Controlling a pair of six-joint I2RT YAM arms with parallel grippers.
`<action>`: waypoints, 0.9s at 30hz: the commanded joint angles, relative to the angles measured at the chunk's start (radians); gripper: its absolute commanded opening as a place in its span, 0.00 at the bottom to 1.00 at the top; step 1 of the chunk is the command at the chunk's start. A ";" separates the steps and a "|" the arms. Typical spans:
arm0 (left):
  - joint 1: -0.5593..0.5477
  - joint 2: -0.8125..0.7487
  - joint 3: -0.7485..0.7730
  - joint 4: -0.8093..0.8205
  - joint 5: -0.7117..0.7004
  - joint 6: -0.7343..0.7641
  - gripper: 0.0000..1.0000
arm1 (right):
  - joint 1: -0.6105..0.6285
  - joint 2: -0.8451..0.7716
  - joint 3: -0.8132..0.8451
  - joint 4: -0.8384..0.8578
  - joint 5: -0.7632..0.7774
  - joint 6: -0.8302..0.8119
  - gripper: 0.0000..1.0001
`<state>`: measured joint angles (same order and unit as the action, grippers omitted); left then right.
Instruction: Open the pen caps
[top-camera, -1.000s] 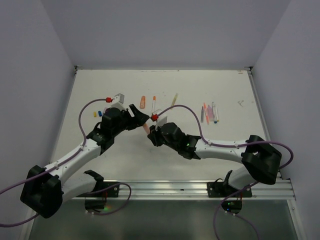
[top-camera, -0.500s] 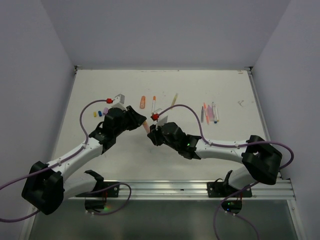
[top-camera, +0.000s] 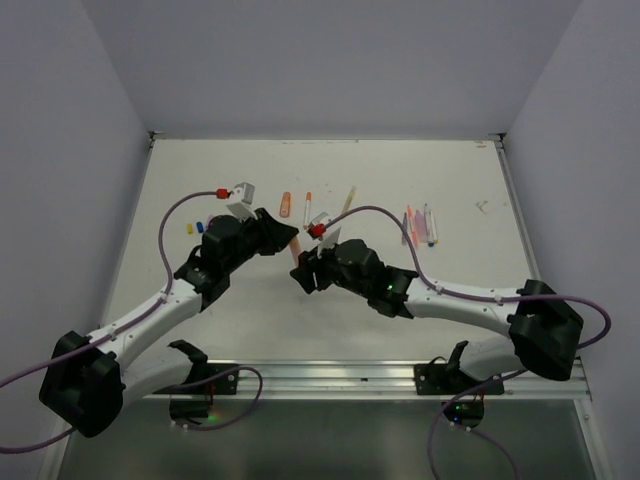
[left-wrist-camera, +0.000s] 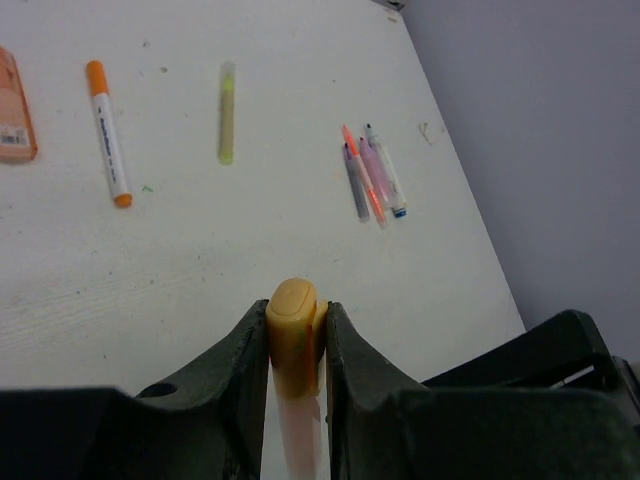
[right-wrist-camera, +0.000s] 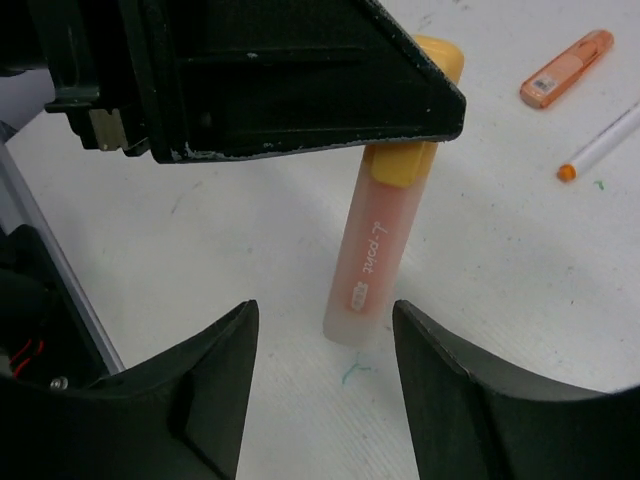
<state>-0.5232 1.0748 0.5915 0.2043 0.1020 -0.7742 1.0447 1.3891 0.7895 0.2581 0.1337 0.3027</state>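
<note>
- A yellow cap (top-camera: 190, 228) and a blue cap (top-camera: 199, 226) lie loose at the left of the table (top-camera: 250, 320), beside the left arm.
- The left gripper (left-wrist-camera: 292, 322) is clamped on the yellow cap (left-wrist-camera: 291, 303) of a pink highlighter (right-wrist-camera: 372, 255), one finger on each side. The cap is seated on the pen.
- The pink highlighter hangs tilted from that grip, near the table's middle. Its lower end does not touch the tabletop.
- The right gripper (right-wrist-camera: 322, 315) has its jaws spread and holds nothing. Its fingers flank the pen's lower end with a gap on each side.
- Farther back lie an orange highlighter (left-wrist-camera: 15, 105), a white marker (left-wrist-camera: 107, 130) with orange ends and a yellow-green pen (left-wrist-camera: 227, 125), each apart from the others.
- At the right, a bunch of pens (left-wrist-camera: 370, 180) lies side by side, capped.
</note>
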 joint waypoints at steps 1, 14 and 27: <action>-0.003 -0.052 0.004 0.132 0.103 0.172 0.00 | -0.061 -0.097 -0.009 0.003 -0.166 -0.019 0.61; 0.011 -0.104 -0.036 0.392 0.429 0.210 0.00 | -0.193 -0.213 -0.009 -0.053 -0.473 -0.054 0.73; 0.011 -0.082 -0.082 0.622 0.561 0.119 0.00 | -0.230 -0.179 -0.012 0.013 -0.603 -0.050 0.54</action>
<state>-0.5175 0.9886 0.5175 0.6899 0.6151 -0.6197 0.8230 1.1988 0.7822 0.2214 -0.4110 0.2596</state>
